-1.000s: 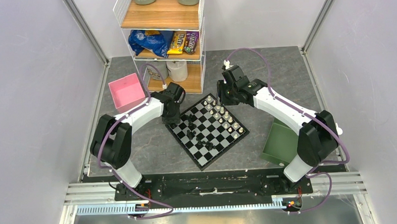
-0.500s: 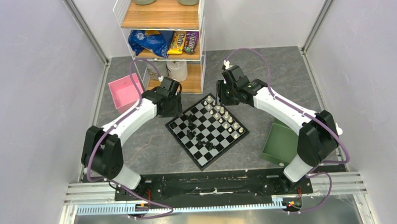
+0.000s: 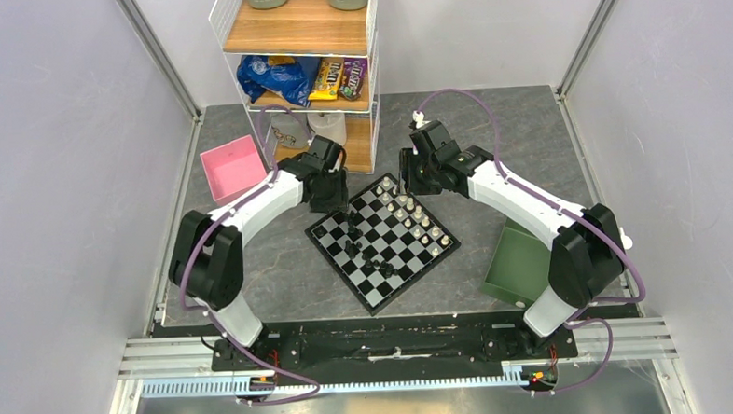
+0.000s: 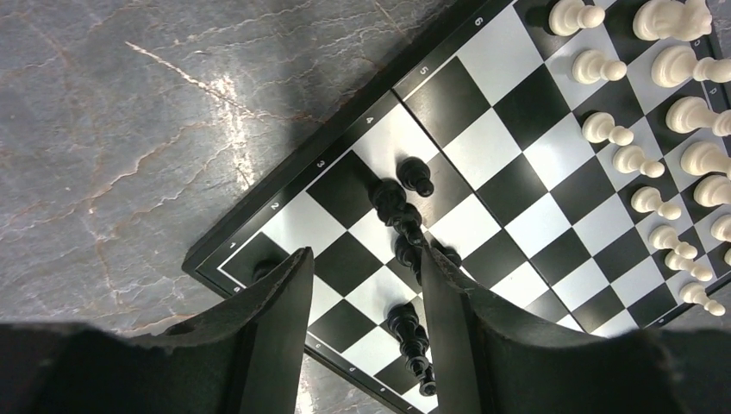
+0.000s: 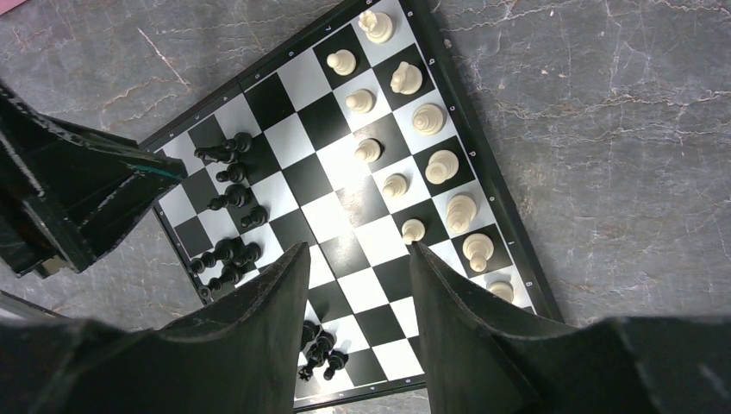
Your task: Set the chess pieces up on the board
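Observation:
The board (image 3: 378, 303) lies turned like a diamond between my arms. Cream pieces (image 3: 410, 211) stand in two rows along its far right edge. Black pieces (image 3: 355, 239) stand in loose clusters on its left and near parts. My left gripper (image 3: 342, 208) hovers open and empty over the board's left corner. In the left wrist view (image 4: 364, 254) black pieces (image 4: 401, 211) stand between and beyond its fingers. My right gripper (image 3: 410, 183) hovers open and empty over the far corner. In the right wrist view (image 5: 358, 250) it is above bare squares between the cream pieces (image 5: 414, 129) and black pieces (image 5: 228, 177).
A pink box (image 3: 233, 168) sits left of the board and a green tray (image 3: 519, 261) to its right. A wire shelf (image 3: 305, 70) with snack bags and a white roll (image 3: 327, 129) stands just behind the board. Grey walls close in both sides.
My left gripper drew back from the board's left edge, then swung right over the board's left corner. The right arm and the pieces have not moved.

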Motion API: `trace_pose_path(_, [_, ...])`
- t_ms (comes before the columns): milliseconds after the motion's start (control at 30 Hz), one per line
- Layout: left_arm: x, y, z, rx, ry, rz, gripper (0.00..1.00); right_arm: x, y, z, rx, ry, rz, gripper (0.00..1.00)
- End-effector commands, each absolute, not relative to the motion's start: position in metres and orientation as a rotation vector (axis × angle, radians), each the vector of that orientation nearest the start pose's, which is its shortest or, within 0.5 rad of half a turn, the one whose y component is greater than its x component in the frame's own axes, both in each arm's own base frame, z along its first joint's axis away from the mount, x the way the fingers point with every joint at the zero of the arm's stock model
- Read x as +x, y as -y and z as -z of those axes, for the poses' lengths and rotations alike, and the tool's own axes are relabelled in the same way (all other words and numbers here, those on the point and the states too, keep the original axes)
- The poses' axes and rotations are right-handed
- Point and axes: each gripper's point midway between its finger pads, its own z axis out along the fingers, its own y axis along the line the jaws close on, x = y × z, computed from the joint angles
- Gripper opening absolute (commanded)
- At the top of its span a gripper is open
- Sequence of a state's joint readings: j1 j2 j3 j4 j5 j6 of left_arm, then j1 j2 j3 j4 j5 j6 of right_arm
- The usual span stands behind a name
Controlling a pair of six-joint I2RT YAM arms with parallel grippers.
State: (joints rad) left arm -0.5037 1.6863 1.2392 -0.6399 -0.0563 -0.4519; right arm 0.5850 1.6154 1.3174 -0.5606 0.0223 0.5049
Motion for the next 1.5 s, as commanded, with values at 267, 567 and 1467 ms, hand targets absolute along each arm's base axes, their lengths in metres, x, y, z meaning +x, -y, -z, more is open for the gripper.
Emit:
trace_pose_path(267, [0.343,0.215,-0.083,0.034,-2.661,0.312,0.55,0.354,-0.252,-0.167,-0.085,-2.429,-0.492,0.54])
trace_pose_path(567, [0.343,0.217,-0.069,0.015,-2.677,0.285,0.45,0.353,-0.251,-0.168,-0.095,-2.427,-0.485,0.55])
trace_pose_path(1467, [0.346,0.214,-0.064,0.008,-2.675,0.253,0.07,0.352,-0.25,-0.167,-0.1,-2.43,-0.482,0.54])
